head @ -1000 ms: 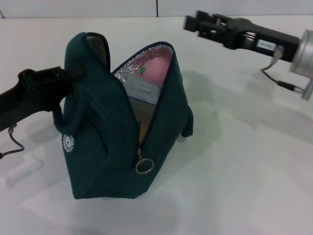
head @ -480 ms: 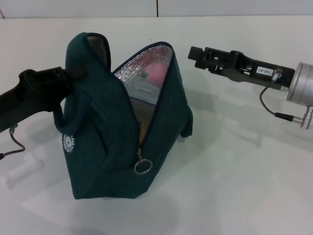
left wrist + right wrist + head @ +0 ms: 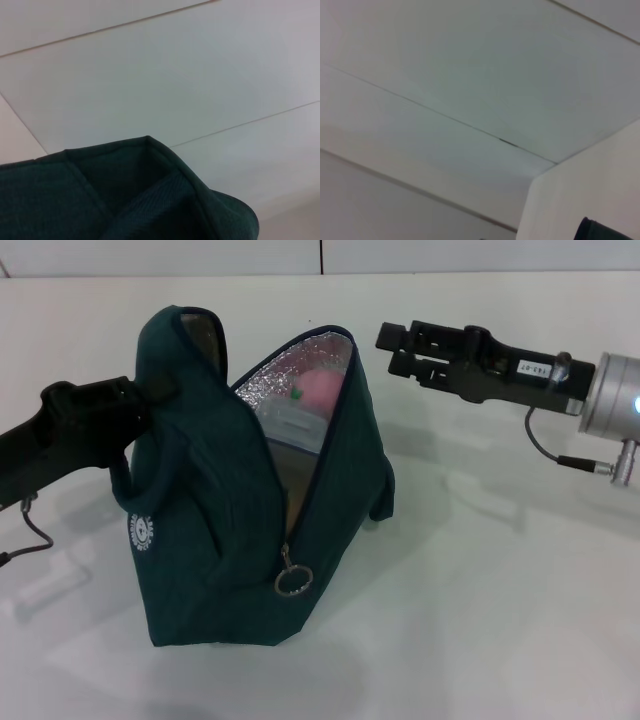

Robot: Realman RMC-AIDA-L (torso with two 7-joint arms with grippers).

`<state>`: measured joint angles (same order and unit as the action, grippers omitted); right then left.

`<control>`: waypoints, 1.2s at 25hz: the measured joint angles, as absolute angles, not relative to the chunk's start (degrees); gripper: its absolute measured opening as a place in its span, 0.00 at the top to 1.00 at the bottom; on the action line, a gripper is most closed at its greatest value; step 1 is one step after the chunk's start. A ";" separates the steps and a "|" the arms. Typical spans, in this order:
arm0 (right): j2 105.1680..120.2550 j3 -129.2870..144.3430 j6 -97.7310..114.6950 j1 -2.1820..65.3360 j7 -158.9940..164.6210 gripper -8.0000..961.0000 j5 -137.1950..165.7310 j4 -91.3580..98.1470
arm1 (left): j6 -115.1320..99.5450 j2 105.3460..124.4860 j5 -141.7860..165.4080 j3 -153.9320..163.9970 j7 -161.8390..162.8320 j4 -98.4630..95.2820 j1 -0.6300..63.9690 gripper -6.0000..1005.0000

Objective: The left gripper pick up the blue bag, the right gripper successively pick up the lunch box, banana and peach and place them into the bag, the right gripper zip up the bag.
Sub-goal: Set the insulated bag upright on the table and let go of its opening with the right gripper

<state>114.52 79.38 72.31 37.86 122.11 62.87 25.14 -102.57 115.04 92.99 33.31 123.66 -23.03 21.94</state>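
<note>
Two black claws are being shown over a white surface [image 3: 480, 620], with a dark teal bag between them. The blue bag [image 3: 215, 540] is standing near the centre of the head view, mouth gaping towards 12 o'clock, silver foil lining exposed. The left claw [image 3: 150, 395] is coming in from 9 o'clock and is being kept clamped on the bag's upper edge by a handle, apparently so that the bag is being held upright and open for loading. In the left wrist view a fold of teal fabric is being shown.

Inside the mouth, the peach [image 3: 318, 388] is resting on top, pink with a tiny green mark, and beneath it a pale edge of the lunch box [image 3: 290, 425] is showing. The banana is not being seen; it is probably hidden deeper in.

The right claw [image 3: 384, 348] is hanging in the air at about 2 o'clock from the bag, just beside its rim, holding nothing, its fingers set a little apart. The zipper ring pull [image 3: 293, 580] is lying low on the front, so the zip is judged not yet done.

A round white logo [image 3: 142, 530] is printed on the bag's side; its lettering cannot be read. A small white label on the right arm carries characters too small to read.
</note>
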 joint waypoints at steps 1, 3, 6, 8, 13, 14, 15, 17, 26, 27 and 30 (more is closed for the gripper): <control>114.39 79.38 72.22 38.33 122.94 0.37 63.52 25.14 | -102.57 115.05 93.01 33.31 123.66 -23.03 22.00 0.96; 114.11 79.27 71.98 39.51 125.19 0.37 65.64 25.13 | -102.57 115.05 93.08 33.36 123.66 -23.00 22.11 0.96; 113.80 79.20 71.27 41.03 128.00 0.37 68.63 24.91 | -102.57 115.05 93.19 33.35 123.66 -23.01 22.12 0.96; 113.65 79.16 70.67 42.21 129.52 0.37 70.61 24.20 | -102.57 115.05 93.21 33.31 123.66 -23.09 21.96 0.96; 113.61 79.23 70.43 44.16 130.13 0.37 71.61 21.99 | -102.57 115.06 93.25 33.47 123.49 -23.13 21.80 0.96; 113.83 79.20 70.58 44.56 130.10 0.37 71.62 21.80 | -102.57 115.07 93.26 33.52 123.47 -23.10 21.80 0.96; 113.94 79.12 70.77 44.53 130.09 0.37 71.55 21.91 | -102.58 115.10 93.27 33.59 123.45 -23.05 21.80 0.96; 114.13 78.68 71.52 44.33 130.08 0.37 71.23 22.54 | -102.60 115.14 93.27 33.69 123.42 -22.98 21.79 0.96; 114.31 77.41 72.83 44.16 130.20 0.37 70.76 22.50 | -102.61 115.96 93.61 33.84 122.75 -22.87 22.17 0.96; 114.28 77.35 72.80 44.21 130.20 0.37 70.81 22.42 | -102.63 116.09 93.78 33.84 122.73 -22.85 22.29 0.96; 114.15 77.59 72.44 44.48 130.22 0.37 71.08 22.27 | -102.70 116.49 93.85 33.84 122.56 -22.85 22.41 0.96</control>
<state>114.15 77.59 72.44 44.48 130.22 71.08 22.27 -102.70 116.49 93.85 33.84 122.56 -22.85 22.41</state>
